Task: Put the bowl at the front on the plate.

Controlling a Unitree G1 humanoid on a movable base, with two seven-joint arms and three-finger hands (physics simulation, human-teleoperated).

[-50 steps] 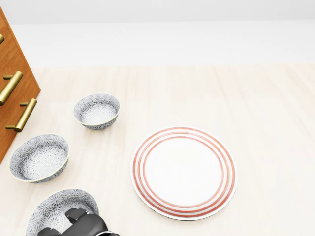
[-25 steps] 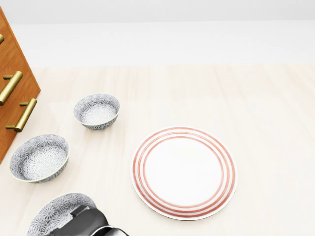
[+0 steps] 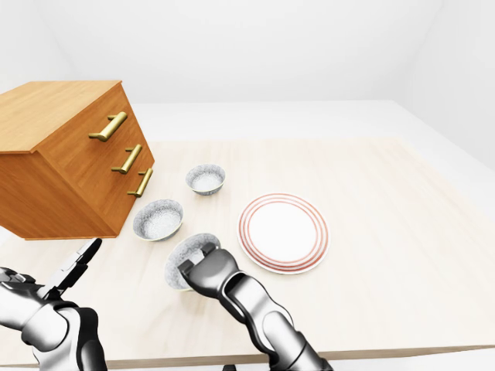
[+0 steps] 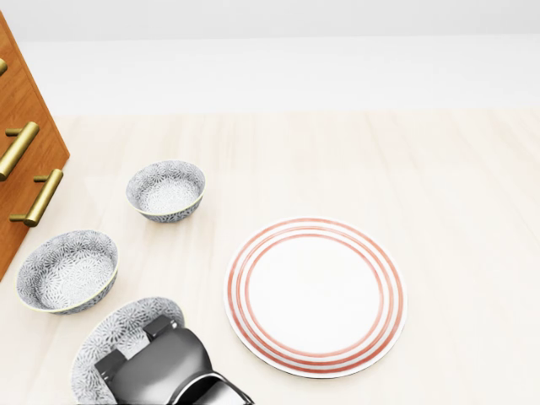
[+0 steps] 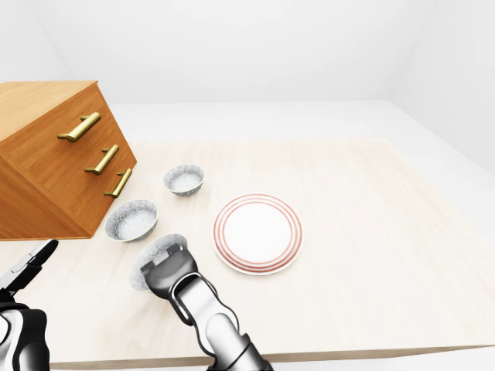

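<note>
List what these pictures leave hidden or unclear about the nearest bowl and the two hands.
- Nearest bowl: in the head view the right hand covers its lower right and the bottom edge cuts it off.
- Right hand's grip: the fingers sit at the bowl's rim in every view, but the hand's back hides whether they clamp it.
- Left hand: open and empty in the eye views; absent from the head view.

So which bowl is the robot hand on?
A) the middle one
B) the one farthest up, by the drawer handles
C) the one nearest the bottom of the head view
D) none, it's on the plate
C: in the head view the right robot hand covers the lowest bowl, while the other two bowls and the plate sit untouched.
</note>
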